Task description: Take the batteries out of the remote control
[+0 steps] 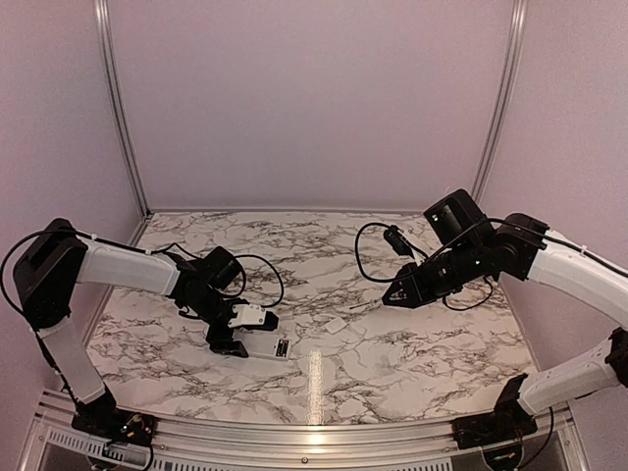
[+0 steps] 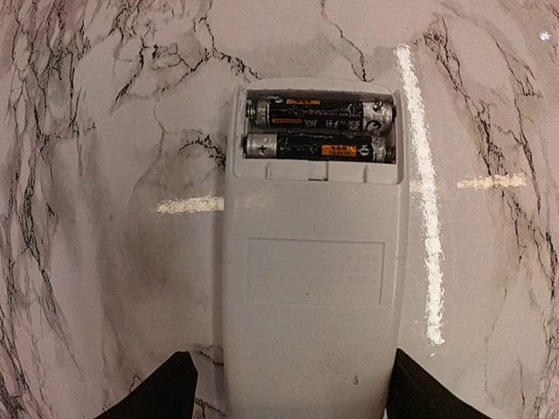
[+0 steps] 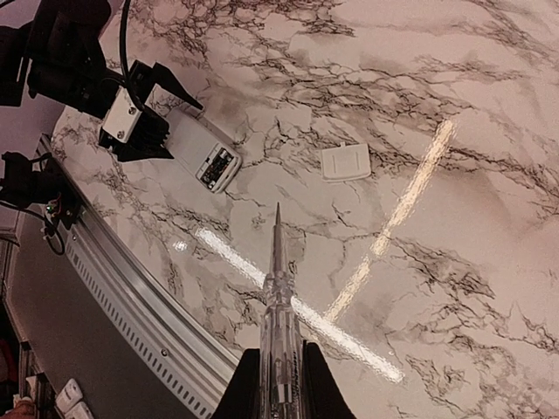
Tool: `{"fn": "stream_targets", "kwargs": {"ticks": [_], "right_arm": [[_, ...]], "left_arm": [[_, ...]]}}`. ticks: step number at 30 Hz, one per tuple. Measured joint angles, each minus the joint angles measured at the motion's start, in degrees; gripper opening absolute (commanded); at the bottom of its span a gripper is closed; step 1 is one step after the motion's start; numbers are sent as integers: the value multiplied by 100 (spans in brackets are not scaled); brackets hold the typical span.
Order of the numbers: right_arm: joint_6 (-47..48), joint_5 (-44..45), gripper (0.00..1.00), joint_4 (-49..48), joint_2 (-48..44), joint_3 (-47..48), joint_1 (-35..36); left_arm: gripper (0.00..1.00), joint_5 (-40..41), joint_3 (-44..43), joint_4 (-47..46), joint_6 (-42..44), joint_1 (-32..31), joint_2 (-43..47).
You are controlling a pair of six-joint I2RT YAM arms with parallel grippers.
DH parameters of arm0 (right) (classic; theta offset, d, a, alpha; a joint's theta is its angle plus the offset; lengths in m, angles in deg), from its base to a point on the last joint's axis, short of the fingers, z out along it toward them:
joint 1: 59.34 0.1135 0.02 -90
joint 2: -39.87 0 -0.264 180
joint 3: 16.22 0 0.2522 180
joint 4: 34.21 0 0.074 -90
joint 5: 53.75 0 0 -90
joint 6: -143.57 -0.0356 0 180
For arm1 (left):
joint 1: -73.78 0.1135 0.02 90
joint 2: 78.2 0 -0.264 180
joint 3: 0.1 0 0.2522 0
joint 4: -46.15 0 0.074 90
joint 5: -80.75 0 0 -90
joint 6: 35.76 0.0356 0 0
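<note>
While your left gripper (image 2: pixel 291 362) stands spread astride the near end of the remote (image 2: pixel 310 279), close it evenly so the case cannot slide on the table (image 2: pixel 87 218). Its left finger looks clear of the case; the other perhaps touches. Both batteries (image 2: pixel 319 131) lie side by side in the open bay at the far end. Further right, the cover (image 3: pixel 346 162) lies apart. Your right gripper (image 3: pixel 278 356) pinches the pointed rod (image 3: pixel 276 288): slip its tip under one battery's end and lever gently upward.
</note>
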Motion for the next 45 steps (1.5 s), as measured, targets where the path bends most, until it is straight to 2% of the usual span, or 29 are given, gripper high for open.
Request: {"fn": "stream_targets", "kwargs": {"ticks": [8, 13, 20, 26, 34, 45], "right_arm": [[-96, -15, 0, -2, 33, 20, -2], [-105, -13, 0, -2, 33, 20, -2], [76, 81, 0, 85, 101, 166, -2], [643, 111, 0, 164, 481, 439, -2], [2133, 28, 0, 50, 861, 750, 22], [4461, -157, 0, -909, 802, 778, 262]], "left_arm": [[45, -133, -181, 264, 203, 0, -153], [38, -153, -256, 354, 214, 0, -181], [36, -131, -369, 382, -79, -92, -120], [35, 26, -389, 326, -396, -400, 260], [35, 466, -389, 103, -590, -719, 713], [35, 658, -621, 146, -647, -964, 748]]}}
